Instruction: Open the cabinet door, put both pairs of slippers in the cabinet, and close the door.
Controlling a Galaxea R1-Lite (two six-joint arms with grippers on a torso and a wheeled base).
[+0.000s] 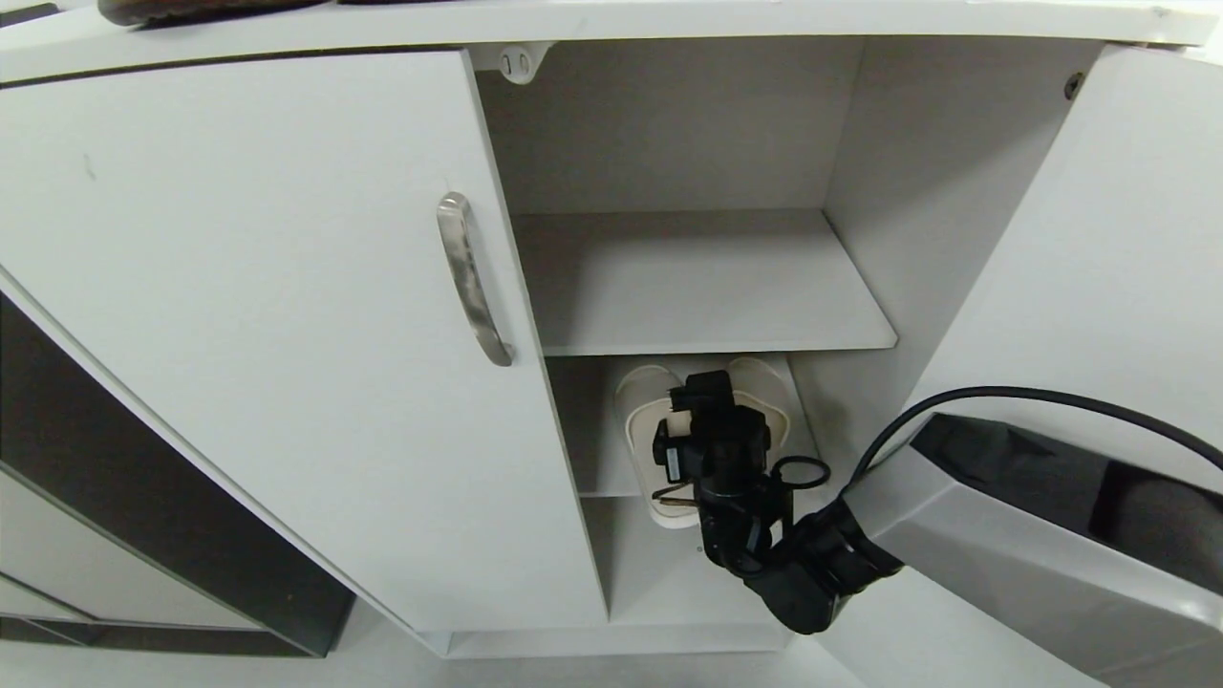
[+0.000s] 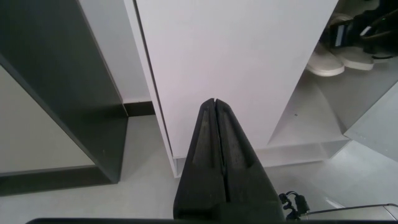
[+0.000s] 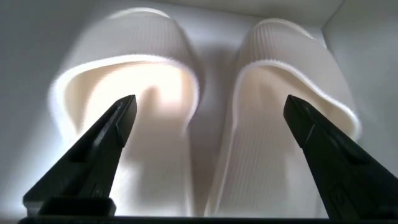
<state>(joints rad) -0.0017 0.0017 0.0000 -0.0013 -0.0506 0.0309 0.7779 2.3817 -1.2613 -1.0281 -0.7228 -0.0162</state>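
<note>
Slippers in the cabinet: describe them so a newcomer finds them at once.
Find the white cabinet with its right door open. Under its middle shelf, a pair of cream slippers lies side by side. Ribbed straps set them apart from the plain white panels; the open right gripper hangs over them.

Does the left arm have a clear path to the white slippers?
Probably not: the shut left door stands between the left hand and the white slippers, and the right hand hangs over them.
</note>
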